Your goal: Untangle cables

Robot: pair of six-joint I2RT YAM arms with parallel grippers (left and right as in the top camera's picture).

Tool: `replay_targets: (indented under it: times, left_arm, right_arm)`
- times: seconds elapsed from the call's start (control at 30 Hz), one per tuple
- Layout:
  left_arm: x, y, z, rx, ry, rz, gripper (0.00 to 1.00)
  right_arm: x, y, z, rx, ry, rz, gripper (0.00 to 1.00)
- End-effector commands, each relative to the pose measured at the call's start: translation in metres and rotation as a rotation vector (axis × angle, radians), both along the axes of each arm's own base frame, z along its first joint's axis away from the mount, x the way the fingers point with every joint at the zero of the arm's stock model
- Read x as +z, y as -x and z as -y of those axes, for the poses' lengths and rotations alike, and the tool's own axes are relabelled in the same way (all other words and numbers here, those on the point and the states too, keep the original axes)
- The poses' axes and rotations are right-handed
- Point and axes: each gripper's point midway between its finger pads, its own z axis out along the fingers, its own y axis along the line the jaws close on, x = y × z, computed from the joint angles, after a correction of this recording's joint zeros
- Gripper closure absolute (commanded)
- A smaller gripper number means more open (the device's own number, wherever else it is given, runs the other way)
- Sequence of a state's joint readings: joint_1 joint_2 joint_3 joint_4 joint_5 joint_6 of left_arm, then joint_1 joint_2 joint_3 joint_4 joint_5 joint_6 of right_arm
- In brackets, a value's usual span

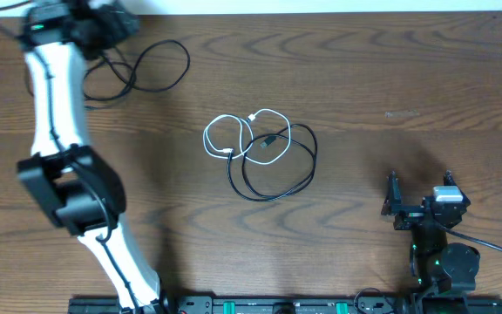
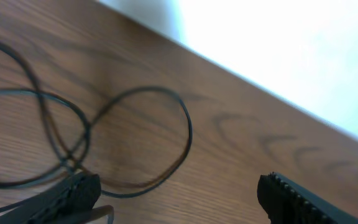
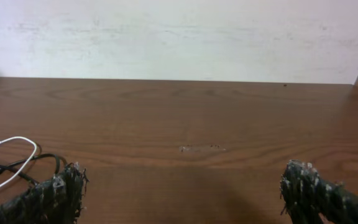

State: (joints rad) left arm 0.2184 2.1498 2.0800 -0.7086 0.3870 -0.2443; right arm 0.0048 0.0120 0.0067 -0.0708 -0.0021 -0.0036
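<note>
Now the left arm [image 1: 55,96] reaches to the table's [image 1: 364,70] far left corner, left gripper [image 2: 179,190] spread wide over a black cable [image 2: 188,124]; right gripper [image 3: 179,183] (near right edge) gapes empty.

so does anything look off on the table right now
The white cable and a black cable lie in crossed loops mid-table, tangled together. The second black cable sits apart at the far left, loosely looped. Nothing looks damaged.
</note>
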Motion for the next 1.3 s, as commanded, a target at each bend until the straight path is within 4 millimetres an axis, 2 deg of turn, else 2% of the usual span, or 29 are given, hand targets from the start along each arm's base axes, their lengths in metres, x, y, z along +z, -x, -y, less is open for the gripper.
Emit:
replay_targets:
  times: [0.0,0.1,0.2,0.3,0.4,0.47,0.53,0.63,0.73,0.83,0.9,1.0,1.1,1.27]
  left_arm:
    - [-0.057,-0.002,-0.005,0.092,-0.247,-0.142,0.18]
    - [-0.085,0.001,-0.001,0.025,-0.355,-0.211,0.20]
    - [-0.119,0.010,-0.003,-0.029,-0.390,-0.302,0.19]
    - [-0.145,0.025,-0.020,-0.013,-0.390,-0.395,0.19]
    - [-0.152,0.038,-0.045,0.050,-0.359,-0.446,0.19]
    - [-0.146,0.044,-0.059,0.079,-0.334,-0.452,0.19]
    - [-0.127,0.048,-0.077,0.113,-0.294,-0.420,0.19]
    - [-0.099,0.050,-0.091,0.176,-0.234,-0.361,0.21]
    - [-0.063,0.046,-0.085,0.184,-0.124,-0.262,0.21]
    - [-0.026,0.038,-0.064,0.112,-0.014,-0.147,0.21]
    - [-0.010,0.037,-0.052,0.081,0.031,-0.109,0.21]
    - [-0.012,0.041,-0.044,0.091,0.055,-0.136,0.22]
    - [-0.030,0.052,-0.033,0.075,0.075,-0.220,0.35]
    - [-0.066,0.071,-0.020,0.071,0.067,-0.369,0.36]
  right_arm:
    - [-0.001,0.000,-0.003,0.012,-0.014,-0.001,0.01]
    - [-0.001,0.000,-0.003,0.012,-0.014,-0.001,0.01]
    - [-0.001,0.000,-0.003,0.012,-0.014,-0.001,0.01]
    - [-0.001,0.000,-0.003,0.012,-0.014,-0.001,0.01]
    - [-0.001,0.000,-0.003,0.012,-0.014,-0.001,0.01]
    - [-0.001,0.000,-0.003,0.012,-0.014,-0.001,0.01]
    - [-0.001,0.000,-0.003,0.012,-0.014,-0.001,0.01]
    - [-0.001,0.000,-0.003,0.012,-0.014,-0.001,0.01]
    - [-0.001,0.000,-0.003,0.012,-0.014,-0.001,0.01]
    - [-0.001,0.000,-0.003,0.012,-0.014,-0.001,0.01]
    - [-0.001,0.000,-0.003,0.012,-0.014,-0.001,0.01]
    - [-0.001,0.000,-0.003,0.012,-0.014,-0.001,0.01]
    - [-0.001,0.000,-0.003,0.012,-0.014,-0.001,0.01]
    - [-0.001,0.000,-0.003,0.012,-0.014,-0.001,0.01]
